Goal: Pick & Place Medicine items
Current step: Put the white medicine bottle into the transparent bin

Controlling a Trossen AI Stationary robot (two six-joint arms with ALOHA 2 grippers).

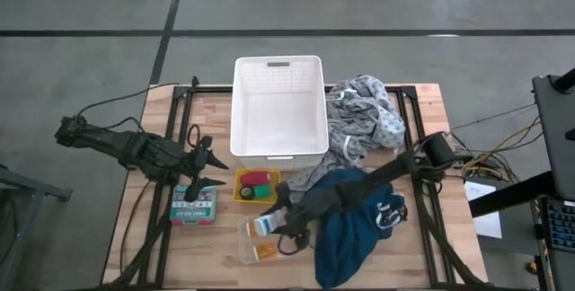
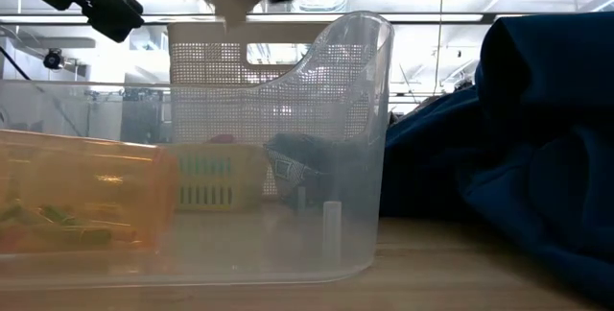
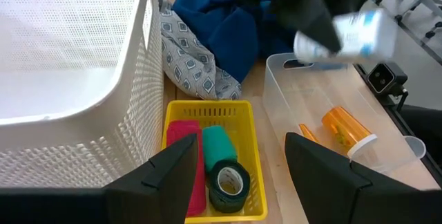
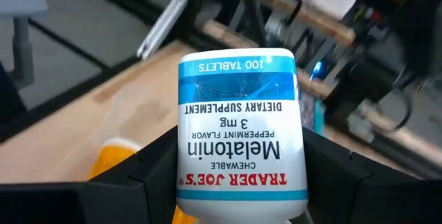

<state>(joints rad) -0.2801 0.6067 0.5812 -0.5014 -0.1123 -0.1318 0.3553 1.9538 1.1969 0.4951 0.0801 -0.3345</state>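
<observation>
My right gripper (image 1: 272,222) is shut on a white bottle with a blue label (image 4: 238,134), above a clear plastic bin (image 3: 331,113) near the table's front. In the bin lies an orange pill bottle (image 3: 347,131) on its side. To the left, a small yellow basket (image 1: 241,194) contains a pink-red cylinder (image 3: 181,148) and a dark green roll (image 3: 226,179). My left gripper (image 3: 242,175) hangs open at the table's left, well above the teal box just left of the yellow basket, with nothing between its fingers. My right gripper pinches the bottle's labelled side walls (image 4: 186,162) between its two fingers (image 4: 131,182), which lie across the bottle. It reaches in from the table's right, slanting slightly down. The bottle is lifted clear, tilted, above the clear bin (image 2: 288,157).
A large white basket (image 1: 278,102) stands at the far middle. A grey patterned cloth (image 1: 364,120) lies to its right and a blue cloth (image 1: 355,233) at the front right under my right arm. A teal labelled box (image 1: 195,206) lies below my left gripper.
</observation>
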